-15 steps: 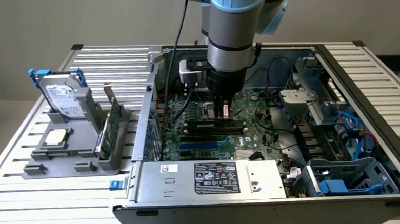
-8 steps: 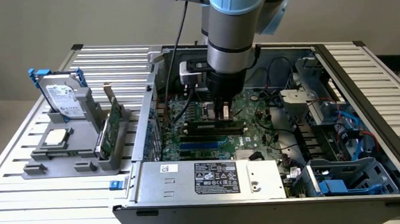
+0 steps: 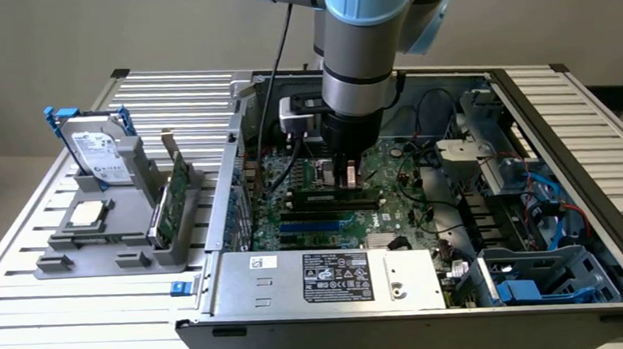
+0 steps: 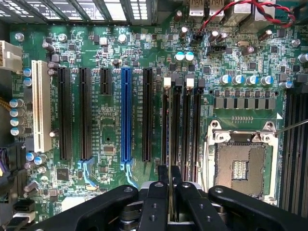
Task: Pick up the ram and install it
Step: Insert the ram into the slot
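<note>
My gripper point(image 3: 343, 175) reaches straight down into the open computer case point(image 3: 602, 231), over the green motherboard point(image 3: 399, 210). Its black fingers point(image 4: 162, 175) are nearly together, pinching the thin top edge of the ram point(image 4: 169, 126). The ram stands on edge along one of the black memory slots point(image 4: 186, 125). In the exterior view the ram point(image 3: 329, 196) shows as a long dark stick lying just under the fingertips. I cannot tell whether it is pressed fully into the slot. In the wrist view the gripper point(image 4: 169, 177) sits over the near end of the stick.
A grey holder point(image 3: 102, 257) at the exterior view's left carries a silver hard drive with blue rails point(image 3: 97, 154), a green expansion card point(image 3: 168, 194) and a processor chip point(image 3: 87, 214). The power supply point(image 3: 328, 277) fills the left and middle of the case's front. The processor socket point(image 4: 240, 168) and a blue slot point(image 4: 126, 115) flank the memory slots.
</note>
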Motion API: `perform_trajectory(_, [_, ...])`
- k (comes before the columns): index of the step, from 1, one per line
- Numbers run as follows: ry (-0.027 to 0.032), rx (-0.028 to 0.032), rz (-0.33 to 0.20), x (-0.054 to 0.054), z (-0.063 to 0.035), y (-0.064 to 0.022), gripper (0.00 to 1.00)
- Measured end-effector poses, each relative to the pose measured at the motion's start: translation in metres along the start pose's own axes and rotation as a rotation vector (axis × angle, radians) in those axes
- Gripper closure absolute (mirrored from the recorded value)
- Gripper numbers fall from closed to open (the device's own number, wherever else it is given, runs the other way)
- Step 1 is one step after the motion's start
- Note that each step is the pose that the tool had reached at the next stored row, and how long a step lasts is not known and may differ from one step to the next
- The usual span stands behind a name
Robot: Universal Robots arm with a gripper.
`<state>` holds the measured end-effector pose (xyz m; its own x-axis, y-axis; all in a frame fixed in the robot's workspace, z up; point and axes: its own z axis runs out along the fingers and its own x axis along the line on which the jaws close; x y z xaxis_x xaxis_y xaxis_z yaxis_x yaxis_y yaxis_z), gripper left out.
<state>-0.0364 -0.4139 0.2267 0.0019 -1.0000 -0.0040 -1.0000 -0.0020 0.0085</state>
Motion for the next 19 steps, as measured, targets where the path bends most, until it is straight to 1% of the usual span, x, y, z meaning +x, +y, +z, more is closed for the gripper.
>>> perform_trajectory(7, [0.0015,0.0000,0.007,0.0000,0.0006,0.0000,0.87])
perform_trajectory(16, [0.0065,0.0001,0.007,0.0002,0.0015,0.0001,0.87])
perform_trajectory(19, [0.0068,0.0000,0.009,0.0002,0.0017,0.0002,0.87])
